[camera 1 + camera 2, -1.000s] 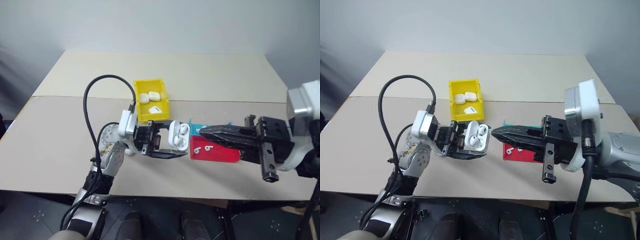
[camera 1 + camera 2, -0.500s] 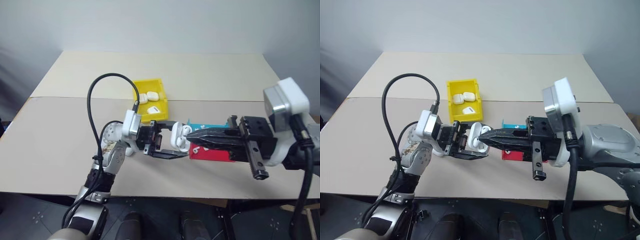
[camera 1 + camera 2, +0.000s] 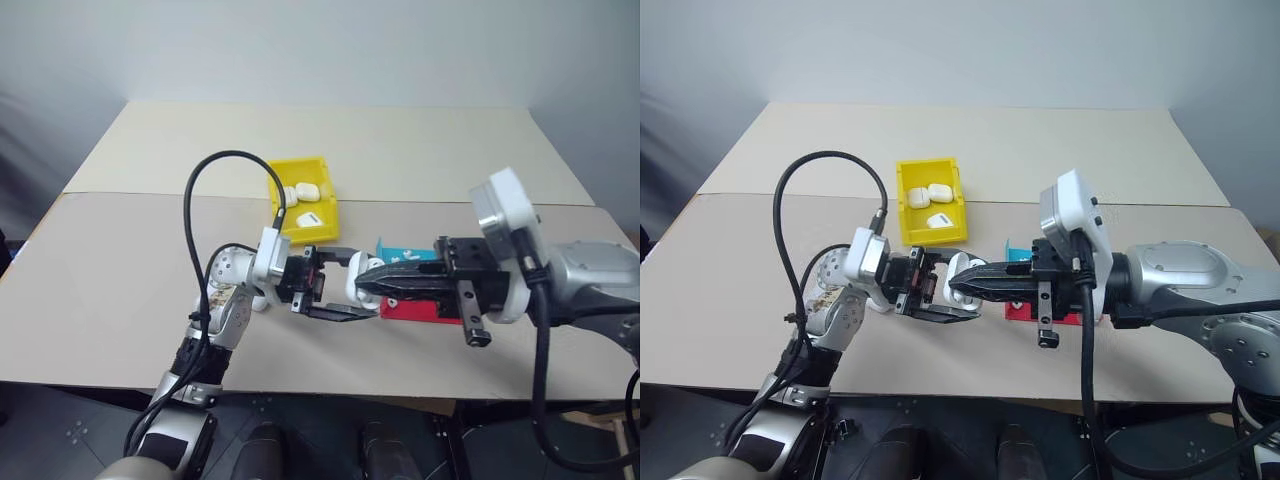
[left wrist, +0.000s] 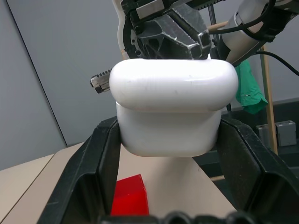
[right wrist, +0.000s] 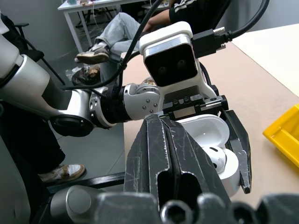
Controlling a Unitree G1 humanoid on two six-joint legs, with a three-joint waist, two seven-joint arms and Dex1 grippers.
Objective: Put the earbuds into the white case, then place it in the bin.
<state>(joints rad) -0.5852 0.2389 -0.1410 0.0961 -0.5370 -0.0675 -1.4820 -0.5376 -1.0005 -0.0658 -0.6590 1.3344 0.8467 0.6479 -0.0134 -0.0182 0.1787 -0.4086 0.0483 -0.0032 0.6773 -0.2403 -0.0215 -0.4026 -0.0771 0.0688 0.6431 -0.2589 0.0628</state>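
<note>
Left tool (image 3: 335, 290) is clamped on the white case (image 3: 358, 278), held up over the near part of the desk (image 3: 120, 290), lid open toward the right arm; right tool (image 3: 962, 284) has its fingers pressed together, tips right at the case's open mouth; at least one of the earbuds (image 5: 216, 155) sits in the case, seen from the right wrist; can't tell whether the second is seated, nor whether the right tool carries anything.

Progress, my read: loading stage, near its end; lid not yet closed; drop into the bin (image 3: 283, 222) still to do; bin sits just beyond the left tool, several closed white cases already in it.

Just past the right tool: red tray (image 3: 428, 310) near the front edge, blue tray (image 3: 400, 251) touching its far side; loose white earbuds in both.

Surface: pale beige desk, made of two boards with a seam running across; dark floor below the front edge.

Room: plain grey wall behind; right wrist view shows a seated person's legs and shoes by a white table further off.
</note>
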